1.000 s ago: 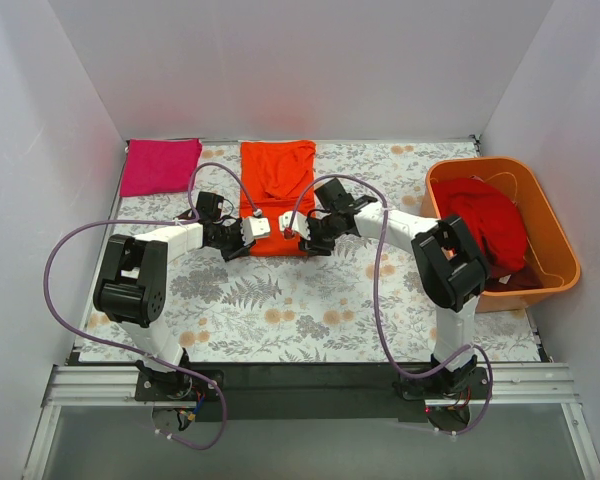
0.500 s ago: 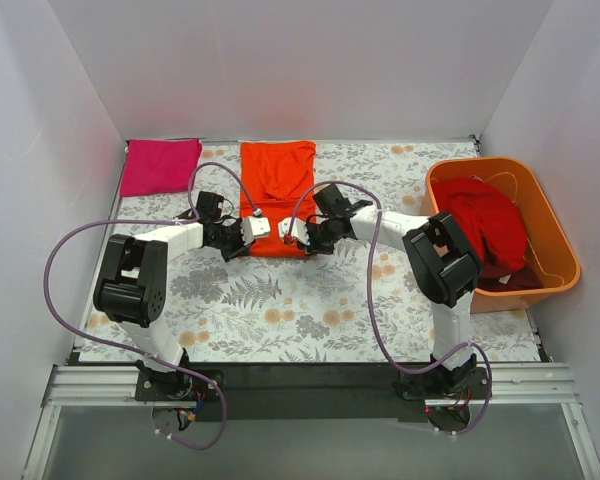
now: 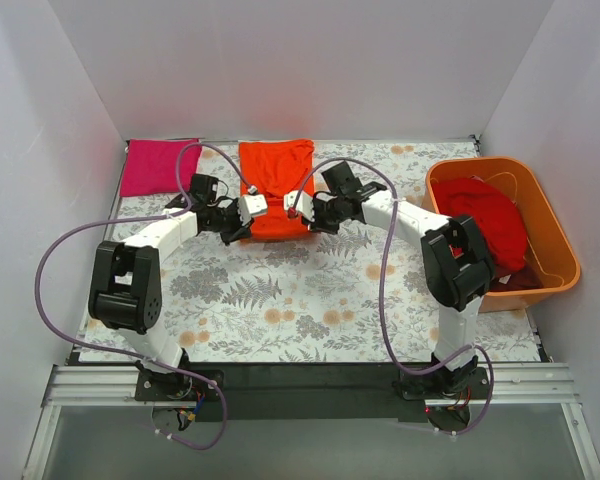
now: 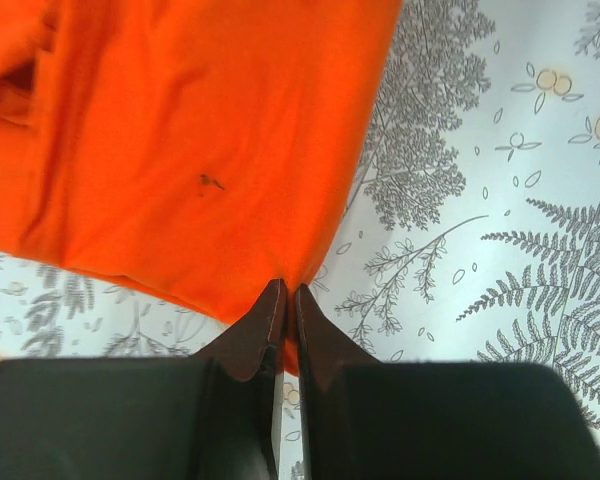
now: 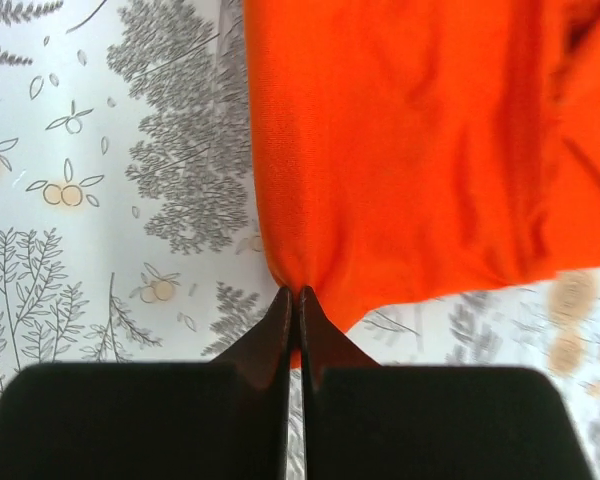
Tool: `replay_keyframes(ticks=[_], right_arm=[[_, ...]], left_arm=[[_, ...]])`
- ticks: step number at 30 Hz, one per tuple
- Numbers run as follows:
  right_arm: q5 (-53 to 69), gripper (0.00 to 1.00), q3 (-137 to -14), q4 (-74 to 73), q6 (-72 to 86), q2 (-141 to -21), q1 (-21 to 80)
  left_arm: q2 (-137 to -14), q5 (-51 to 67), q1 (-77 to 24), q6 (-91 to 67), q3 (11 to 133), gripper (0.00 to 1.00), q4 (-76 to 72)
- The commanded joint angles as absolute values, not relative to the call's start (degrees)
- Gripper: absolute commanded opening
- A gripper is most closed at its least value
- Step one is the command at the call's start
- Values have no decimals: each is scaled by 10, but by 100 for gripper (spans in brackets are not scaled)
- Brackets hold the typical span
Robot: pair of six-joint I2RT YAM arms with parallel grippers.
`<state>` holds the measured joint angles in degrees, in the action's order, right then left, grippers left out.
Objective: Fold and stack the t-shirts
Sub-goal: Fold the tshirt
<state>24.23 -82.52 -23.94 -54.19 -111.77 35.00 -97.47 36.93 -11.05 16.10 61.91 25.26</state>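
Note:
The bright orange t-shirt (image 3: 276, 186) lies at the back middle of the table, its near part lifted and doubled toward the back. My left gripper (image 3: 250, 207) is shut on its near left corner; the left wrist view shows the orange cloth (image 4: 200, 150) pinched between the fingertips (image 4: 272, 305). My right gripper (image 3: 298, 207) is shut on the near right corner; the right wrist view shows the cloth (image 5: 410, 150) pinched the same way. A folded magenta-pink t-shirt (image 3: 160, 165) lies at the back left. A deeper red t-shirt (image 3: 485, 225) is bunched in the tub.
A rigid orange plastic tub (image 3: 555, 235) stands at the right edge of the table. The table carries a floral cloth (image 3: 280, 300). White walls close in the back and both sides.
Both grippers have moved toward the back, carrying the orange shirt's near edge with them. The visible shirt is shorter now.

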Motion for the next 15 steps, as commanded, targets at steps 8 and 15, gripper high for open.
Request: replay_keyframes(ticks=[8, 15], right_arm=[[267, 1, -789, -301, -502, -987, 350], [308, 1, -694, -391, -495, -864, 381]], left_arm=[[-840, 398, -128, 177, 606, 0, 331], [-696, 417, -170, 171, 540, 0, 480]])
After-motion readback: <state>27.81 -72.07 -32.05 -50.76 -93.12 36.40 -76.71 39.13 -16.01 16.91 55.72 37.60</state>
